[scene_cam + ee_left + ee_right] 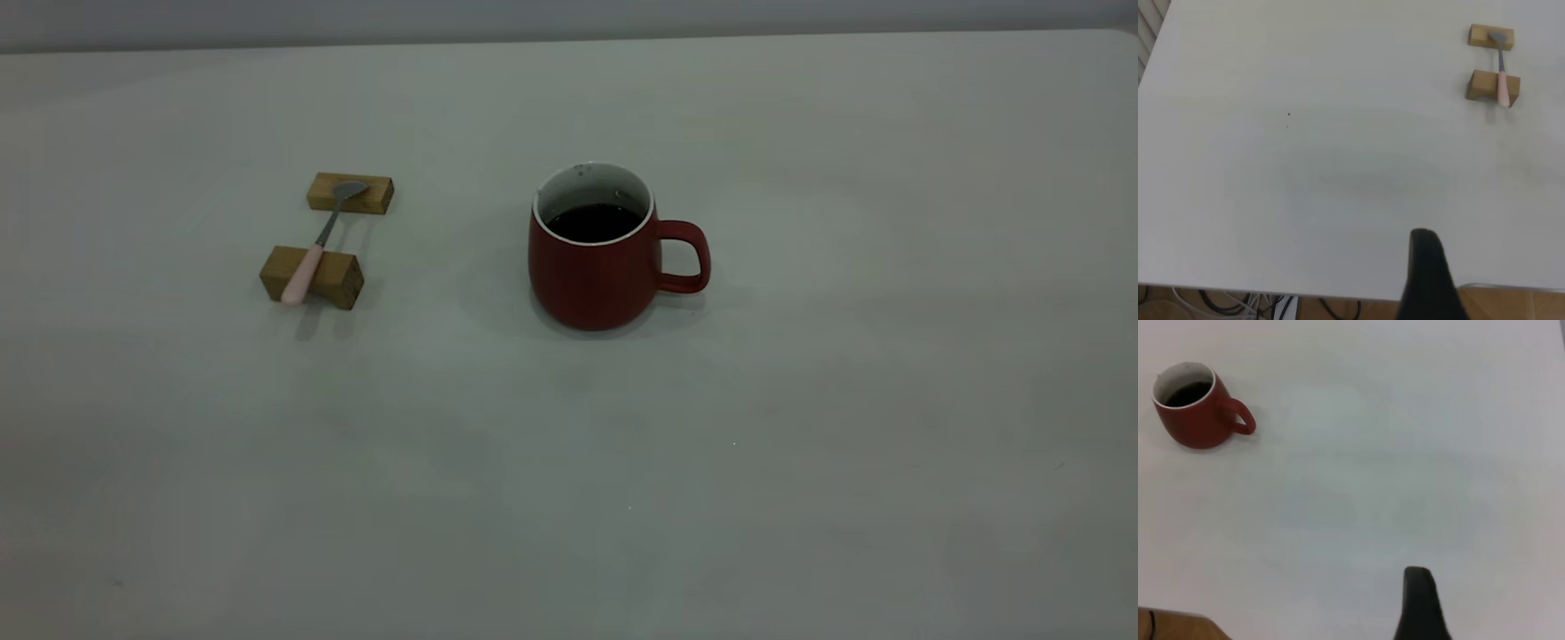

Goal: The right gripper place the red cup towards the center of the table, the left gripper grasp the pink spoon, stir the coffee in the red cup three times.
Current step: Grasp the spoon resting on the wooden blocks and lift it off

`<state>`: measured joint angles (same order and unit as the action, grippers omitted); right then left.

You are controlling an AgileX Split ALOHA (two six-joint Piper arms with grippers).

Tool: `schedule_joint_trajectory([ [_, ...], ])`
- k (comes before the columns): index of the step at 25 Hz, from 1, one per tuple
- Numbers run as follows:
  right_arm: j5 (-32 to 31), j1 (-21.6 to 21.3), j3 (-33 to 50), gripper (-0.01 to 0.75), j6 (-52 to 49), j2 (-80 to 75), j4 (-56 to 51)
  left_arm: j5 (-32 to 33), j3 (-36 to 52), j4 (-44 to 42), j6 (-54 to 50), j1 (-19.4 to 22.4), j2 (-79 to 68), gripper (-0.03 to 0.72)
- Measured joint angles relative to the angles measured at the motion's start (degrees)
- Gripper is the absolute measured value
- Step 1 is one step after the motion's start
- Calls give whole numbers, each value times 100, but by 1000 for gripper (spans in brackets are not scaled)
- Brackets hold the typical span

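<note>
The red cup stands upright near the middle of the table, handle toward the right, with dark coffee inside. Left of it, the pink spoon lies bridged across two wooden blocks, its grey bowl on the far one and its pink handle on the near one. Neither arm appears in the exterior view. A black part of my left gripper shows at the table's edge, far from the spoon. My right gripper likewise hangs over bare table, well away from the cup.
The far wooden block and the near wooden block carry the spoon. In the left wrist view the table edge runs close by, with dark cables below it. Bare tabletop surrounds the cup on all sides.
</note>
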<state>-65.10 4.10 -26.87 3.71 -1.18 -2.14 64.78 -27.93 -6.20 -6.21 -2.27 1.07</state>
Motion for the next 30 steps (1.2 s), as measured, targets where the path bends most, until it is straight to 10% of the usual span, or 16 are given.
schedule_joint_trajectory([
  [30,0,0,0,583,-6,11,27,-267,-169,-11,-18,0,-470,605],
])
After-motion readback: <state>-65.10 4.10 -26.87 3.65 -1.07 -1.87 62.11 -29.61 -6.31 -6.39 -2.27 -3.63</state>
